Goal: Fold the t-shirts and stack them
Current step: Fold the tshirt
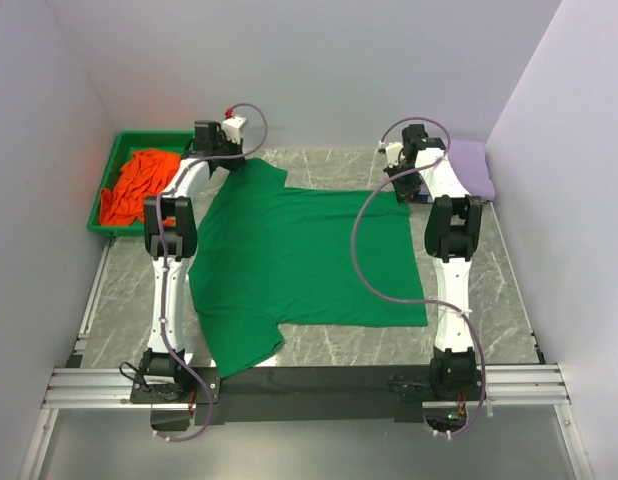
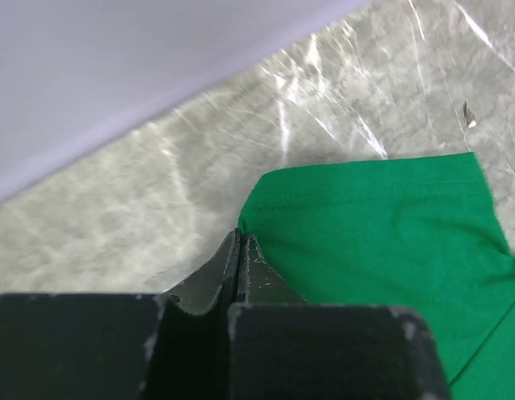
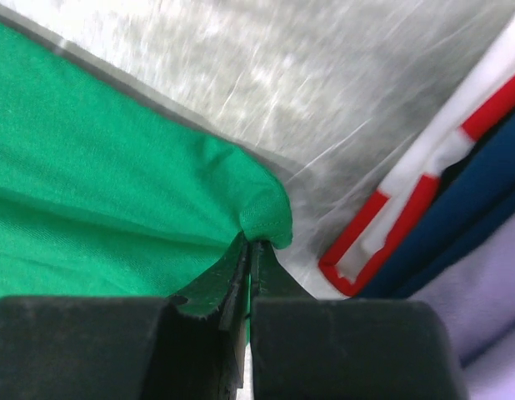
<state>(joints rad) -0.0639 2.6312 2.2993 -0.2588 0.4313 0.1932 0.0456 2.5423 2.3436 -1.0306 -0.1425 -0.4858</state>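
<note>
two grippers are pinching the far edge of the green tee, which is lying flat across the middle of the table. i am seeing the left gripper holding its fingers tight on the far-left sleeve corner. the right gripper is clamping the far-right hem corner, jaws pressed together on the cloth. just beside it a folded stack is sitting, lavender tee on top, red, white and navy edges showing at its side. the orange tee is lying crumpled in the tray.
</note>
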